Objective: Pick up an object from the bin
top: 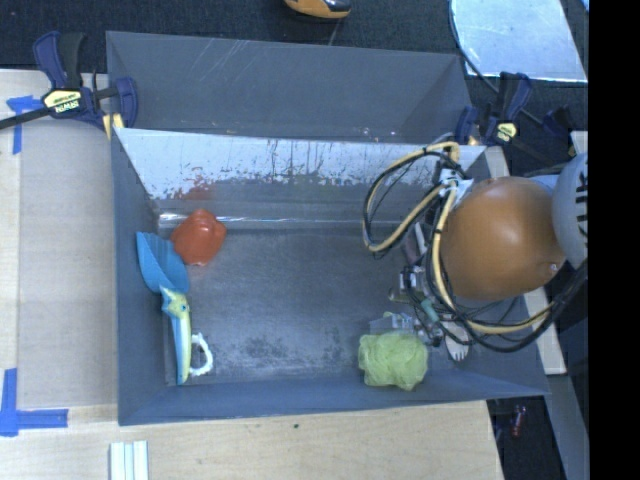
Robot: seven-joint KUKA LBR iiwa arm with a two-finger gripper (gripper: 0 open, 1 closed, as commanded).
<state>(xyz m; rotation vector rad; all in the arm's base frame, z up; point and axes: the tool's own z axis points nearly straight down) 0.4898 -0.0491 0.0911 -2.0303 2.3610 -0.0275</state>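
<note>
Bin of grey metal [290, 293] on my screen, with my arm reaching in from the right under its rounded orange wrist cover [497, 238], which is wrapped in looping yellow and black cables [400, 203]. I place the end effector [408, 313] low over the bin's near right corner, just below and left of that cover. Cables and cover hide its tip, so I cannot tell whether it is apart or together. The nearest thing is a fuzzy yellow-green lump of soft material [393, 358], lying on the bin floor against the near wall, just beside the end effector on its near side; whether the two touch I cannot tell. Well apart from both, at the left end of the floor, a rounded orange-red plastic piece [198, 236] sits close to the back wall. Just beside it, a blue plastic scoop with a yellow-green handle [160, 263] lies along the left wall, handle pointing toward the near left corner
</note>
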